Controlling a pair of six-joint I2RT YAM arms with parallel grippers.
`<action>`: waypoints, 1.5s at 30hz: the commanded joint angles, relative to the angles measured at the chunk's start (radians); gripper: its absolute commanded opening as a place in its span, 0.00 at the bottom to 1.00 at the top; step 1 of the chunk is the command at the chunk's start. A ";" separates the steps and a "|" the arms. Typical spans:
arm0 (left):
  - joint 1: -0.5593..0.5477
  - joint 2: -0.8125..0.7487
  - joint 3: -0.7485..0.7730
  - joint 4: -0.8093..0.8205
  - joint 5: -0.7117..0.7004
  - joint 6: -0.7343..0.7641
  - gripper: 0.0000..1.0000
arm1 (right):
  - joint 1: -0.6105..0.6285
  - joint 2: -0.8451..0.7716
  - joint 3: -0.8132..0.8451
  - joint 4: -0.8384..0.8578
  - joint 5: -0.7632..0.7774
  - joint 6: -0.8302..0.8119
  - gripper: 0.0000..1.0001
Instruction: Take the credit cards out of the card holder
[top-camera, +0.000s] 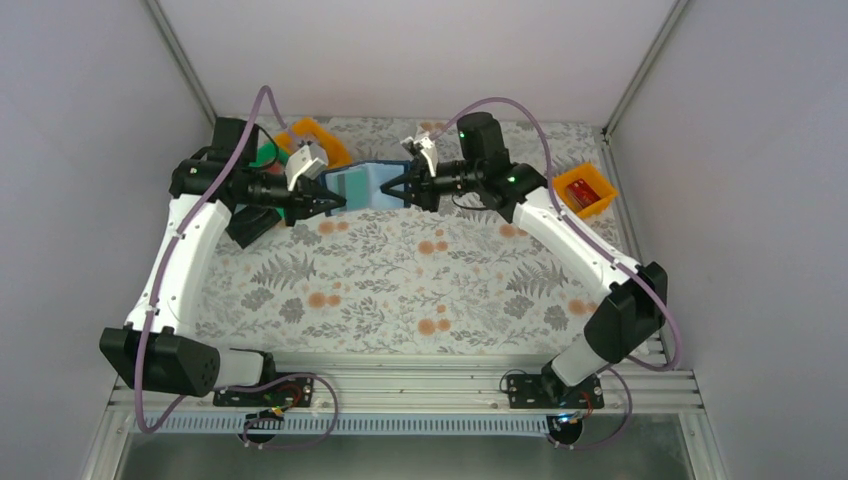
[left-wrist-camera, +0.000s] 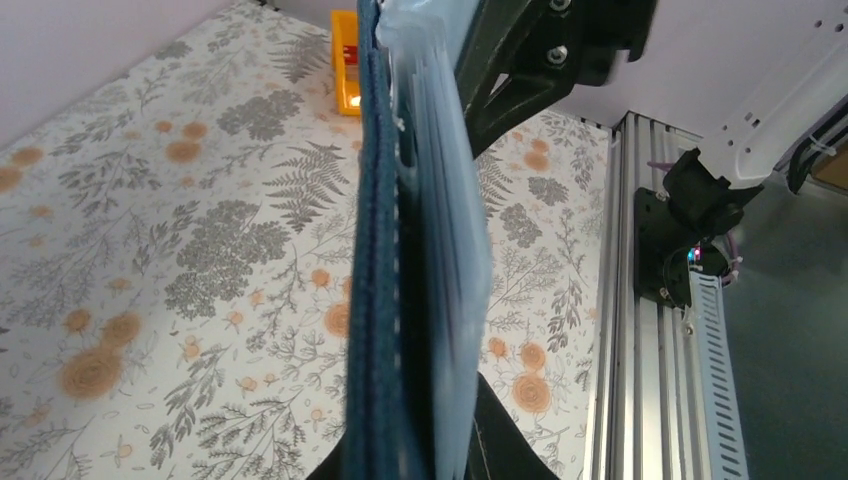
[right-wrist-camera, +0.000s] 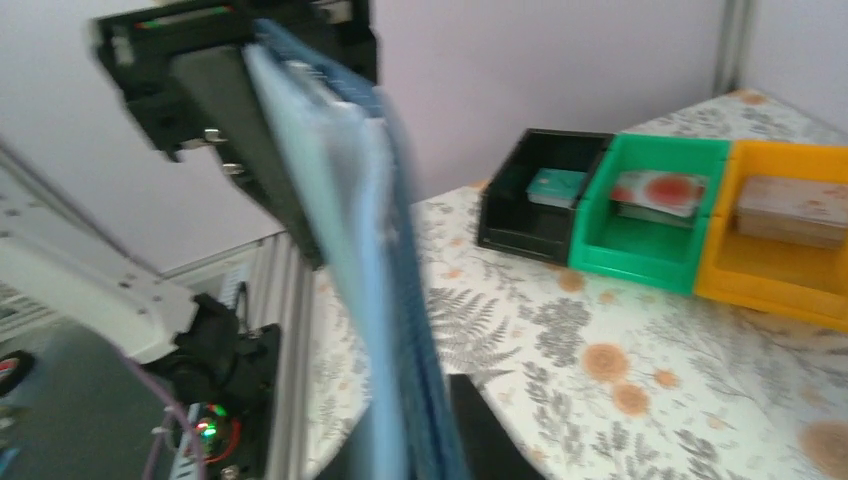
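The card holder (top-camera: 365, 185), dark navy outside with pale blue pockets, hangs open above the back of the table between both arms. My left gripper (top-camera: 335, 203) is shut on its left edge. My right gripper (top-camera: 395, 188) is closed on its right edge. In both wrist views the card holder (left-wrist-camera: 385, 250) (right-wrist-camera: 370, 250) shows edge-on, running up from between the fingers (left-wrist-camera: 500, 440) (right-wrist-camera: 490, 430). A teal card shows in its left pocket from above. A teal credit card (right-wrist-camera: 555, 187) lies in the black bin, and a pale one with a reddish blotch (right-wrist-camera: 660, 190) lies in the green bin.
The black bin (right-wrist-camera: 505, 225), green bin (right-wrist-camera: 600, 255) and orange bin (right-wrist-camera: 770, 285) stand in a row at the back left; the orange one holds a brownish card (right-wrist-camera: 800, 210). Another orange bin (top-camera: 585, 190) with a red item sits at the back right. Walls enclose three sides.
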 joint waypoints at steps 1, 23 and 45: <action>-0.003 -0.004 0.046 -0.055 0.067 0.076 0.13 | 0.008 -0.055 -0.028 0.044 -0.087 -0.038 0.04; 0.008 -0.056 0.065 -0.167 0.037 0.266 0.11 | 0.007 -0.032 0.067 -0.089 -0.142 -0.105 0.04; 0.013 -0.049 0.122 -0.232 -0.001 0.356 0.19 | 0.005 -0.041 0.078 -0.178 -0.172 -0.174 0.04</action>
